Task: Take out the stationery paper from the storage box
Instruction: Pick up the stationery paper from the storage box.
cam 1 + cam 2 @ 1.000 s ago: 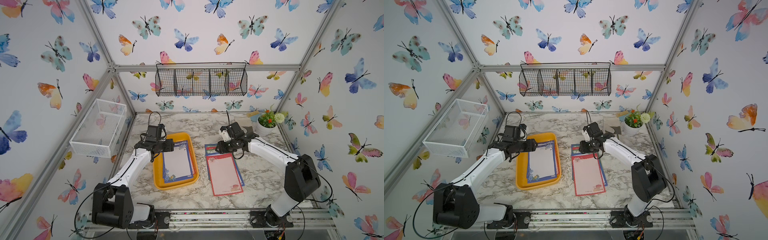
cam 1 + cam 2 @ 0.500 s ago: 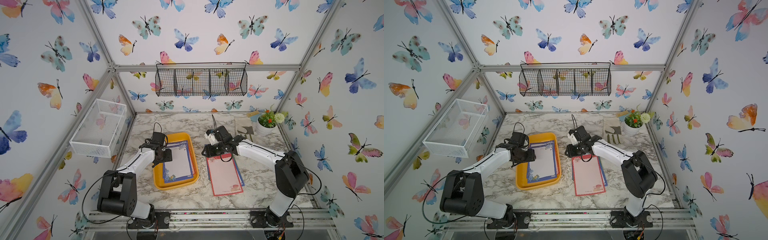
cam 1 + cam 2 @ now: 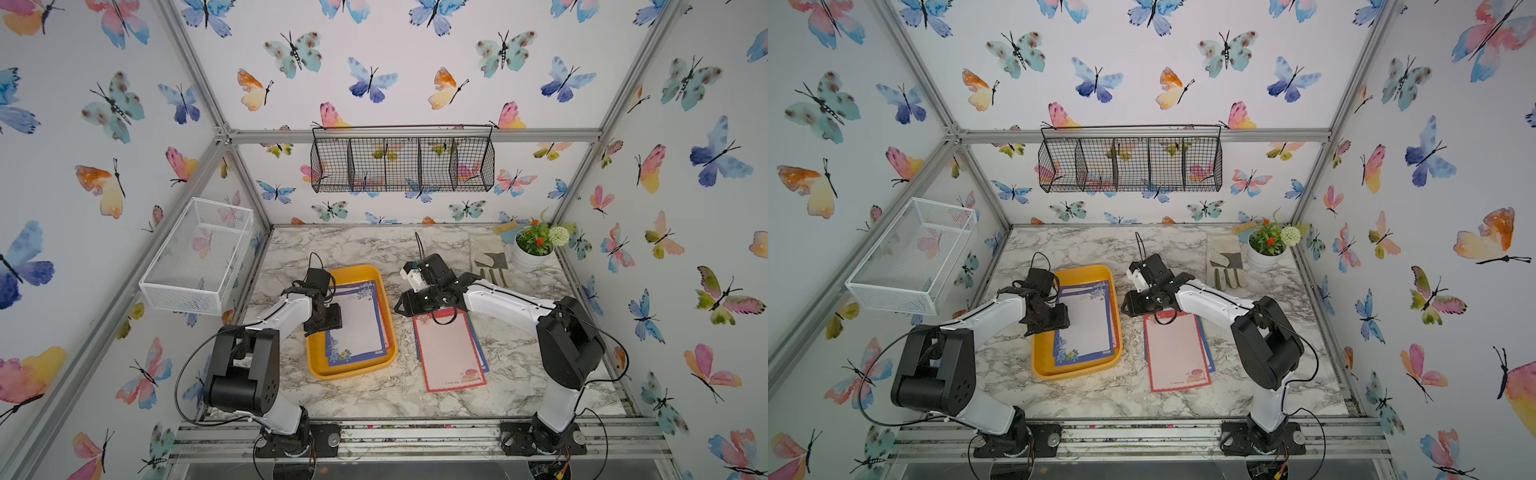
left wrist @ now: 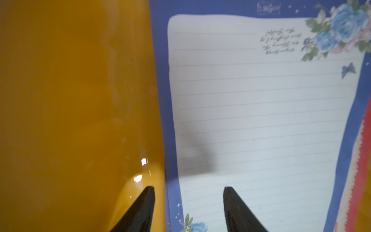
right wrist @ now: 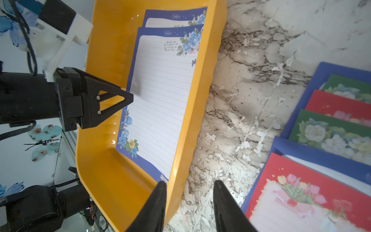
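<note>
Stationery paper (image 3: 359, 320) in the storage box (image 3: 353, 372) is straddled at 9 o'clock by the released left claw (image 4: 187, 188), while the released right claw hangs higher up near the box's 3 o'clock wall.

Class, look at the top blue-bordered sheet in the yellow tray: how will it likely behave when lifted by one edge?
The blue-bordered sheet looks paper-thin and flat, so it will probably droop when lifted. It lies on another sheet, so pushing may slide it or drag both.
</note>
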Tool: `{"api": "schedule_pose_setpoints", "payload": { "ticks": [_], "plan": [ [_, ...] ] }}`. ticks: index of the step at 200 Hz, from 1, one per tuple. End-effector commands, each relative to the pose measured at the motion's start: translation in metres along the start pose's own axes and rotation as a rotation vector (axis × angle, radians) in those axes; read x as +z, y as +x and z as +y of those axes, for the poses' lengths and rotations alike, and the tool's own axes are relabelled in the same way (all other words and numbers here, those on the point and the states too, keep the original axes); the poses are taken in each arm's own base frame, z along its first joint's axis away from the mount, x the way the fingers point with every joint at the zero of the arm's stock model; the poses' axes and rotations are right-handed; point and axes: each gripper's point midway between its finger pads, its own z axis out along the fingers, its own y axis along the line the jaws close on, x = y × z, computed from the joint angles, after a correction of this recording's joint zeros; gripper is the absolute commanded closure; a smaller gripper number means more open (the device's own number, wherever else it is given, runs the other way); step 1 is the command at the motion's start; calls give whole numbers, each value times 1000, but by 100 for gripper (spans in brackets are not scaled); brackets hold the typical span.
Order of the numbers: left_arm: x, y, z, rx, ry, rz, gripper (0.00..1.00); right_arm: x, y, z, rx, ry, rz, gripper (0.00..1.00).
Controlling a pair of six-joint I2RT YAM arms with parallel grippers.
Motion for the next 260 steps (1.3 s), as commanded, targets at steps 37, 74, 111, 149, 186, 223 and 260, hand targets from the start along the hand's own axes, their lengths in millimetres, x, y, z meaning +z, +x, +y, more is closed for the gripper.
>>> {"api": "schedule_pose_setpoints", "payload": {
  "ticks": [37,74,111,149,186,223,260],
  "plan": [
    [3,5,-2,-2,18,38,48,2,-3,7,-14,-20,-2,58],
    [3,5,-6,-1,38,41,49,1,-3,6,-17,-17,-3,58],
    [4,6,-7,2,42,48,50,2,-2,6,-17,-17,1,58],
    [7,9,-6,2,40,59,51,3,-2,7,-16,-21,3,58],
    [8,10,-2,3,14,63,50,3,-2,7,-14,-24,6,58],
    [9,11,-1,3,15,70,50,4,-1,6,-13,-24,9,58],
    [9,10,0,3,10,68,49,5,-1,7,-14,-26,11,59]
  ]
}}
